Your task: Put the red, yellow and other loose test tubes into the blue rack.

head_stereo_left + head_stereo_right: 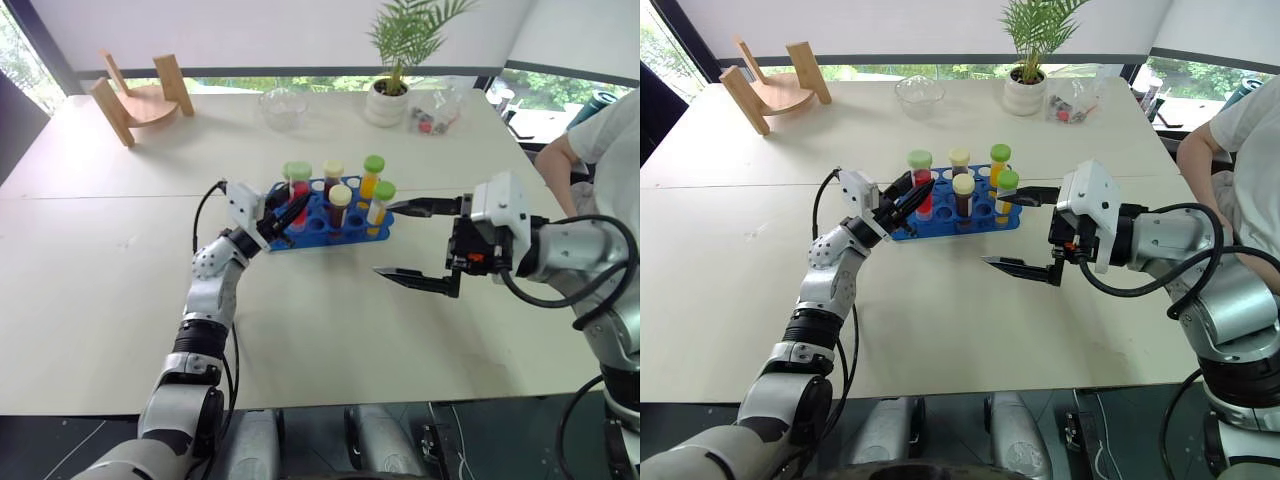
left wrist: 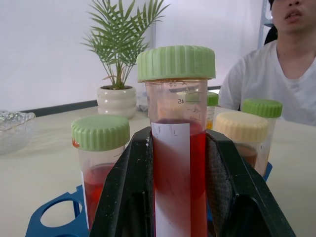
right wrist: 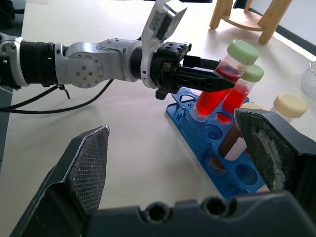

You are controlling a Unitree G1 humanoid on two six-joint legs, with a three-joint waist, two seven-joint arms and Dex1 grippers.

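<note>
The blue rack [image 1: 318,226] stands mid-table. My left gripper [image 1: 288,213] is at its left end, shut on a red test tube with a green cap [image 2: 177,163]. That tube leans, its lower end at a hole at the end of the rack [image 3: 200,111]. Right behind it a second red tube with a green cap [image 2: 98,168] stands in the rack. Two cream-capped dark tubes [image 1: 340,203] and two green-capped yellow tubes [image 1: 379,207] stand in it as well. To the right of the rack, my right gripper [image 1: 418,243] is open and empty above the table.
At the back of the table are a wooden stand [image 1: 140,95], a glass bowl [image 1: 283,106], a potted plant [image 1: 390,98] and a clear bag of small items [image 1: 435,118]. A person in a white shirt [image 1: 605,135] sits at the far right.
</note>
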